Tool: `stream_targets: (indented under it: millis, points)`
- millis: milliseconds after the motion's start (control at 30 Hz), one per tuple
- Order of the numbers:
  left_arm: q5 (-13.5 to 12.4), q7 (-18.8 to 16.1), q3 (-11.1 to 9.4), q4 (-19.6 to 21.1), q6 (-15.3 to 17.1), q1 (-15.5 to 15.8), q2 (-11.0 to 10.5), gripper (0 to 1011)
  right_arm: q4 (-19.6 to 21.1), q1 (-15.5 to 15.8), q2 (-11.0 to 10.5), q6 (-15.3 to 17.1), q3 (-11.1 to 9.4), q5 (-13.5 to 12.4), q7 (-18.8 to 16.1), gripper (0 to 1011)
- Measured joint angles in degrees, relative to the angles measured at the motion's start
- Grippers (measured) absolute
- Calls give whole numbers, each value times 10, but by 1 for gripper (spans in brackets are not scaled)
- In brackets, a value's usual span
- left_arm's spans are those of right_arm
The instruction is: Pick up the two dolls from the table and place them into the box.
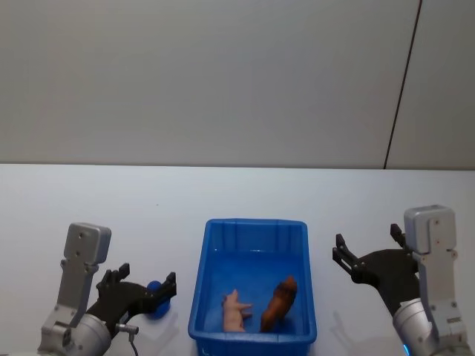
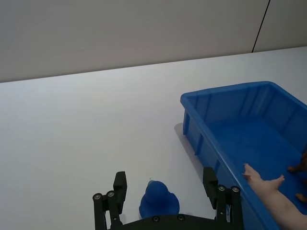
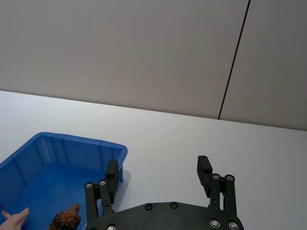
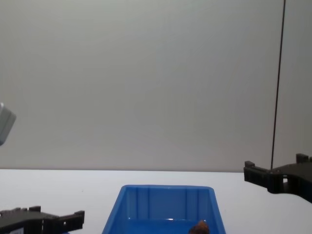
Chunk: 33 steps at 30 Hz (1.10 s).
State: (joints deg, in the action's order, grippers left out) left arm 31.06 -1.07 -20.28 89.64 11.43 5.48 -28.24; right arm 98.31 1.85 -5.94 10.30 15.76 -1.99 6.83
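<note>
Both dolls lie inside the blue box (image 1: 254, 224), near its front wall. The pale pink doll (image 1: 235, 310) is on the left and the reddish-brown doll (image 1: 280, 302) on the right. They also show in the left wrist view as the pink doll (image 2: 268, 191) and the brown doll (image 2: 302, 164), inside the box (image 2: 230, 92). My left gripper (image 1: 145, 285) is open, low over the white table (image 1: 111, 208), left of the box. My right gripper (image 1: 369, 241) is open and empty, right of the box. The right wrist view shows the right gripper (image 3: 158, 168) beside the box (image 3: 72, 143).
A small blue figure (image 2: 159, 200) stands on the table between the left gripper's fingers (image 2: 120, 184), close to the palm. It appears in the head view as the blue figure (image 1: 157, 305). A grey wall with a dark vertical seam (image 1: 401, 89) rises behind the table.
</note>
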Motion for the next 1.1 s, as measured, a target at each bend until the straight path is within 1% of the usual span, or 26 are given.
stream_targets:
  millis: [300, 600, 800, 1100]
  points:
    - [9, 12, 2, -32, 2, 8, 9, 1001, 0, 0, 0, 0, 0, 0, 0, 1001]
    - [11, 28, 2, -63, 8, 21, 18, 1001, 0, 0, 0, 0, 0, 0, 0, 1001]
    - [7, 39, 3, -85, 13, 32, 26, 1001, 0, 0, 0, 0, 0, 0, 0, 1001]
    - [-1, 49, 4, -108, 20, 44, 32, 1001, 0, 0, 0, 0, 0, 0, 0, 1001]
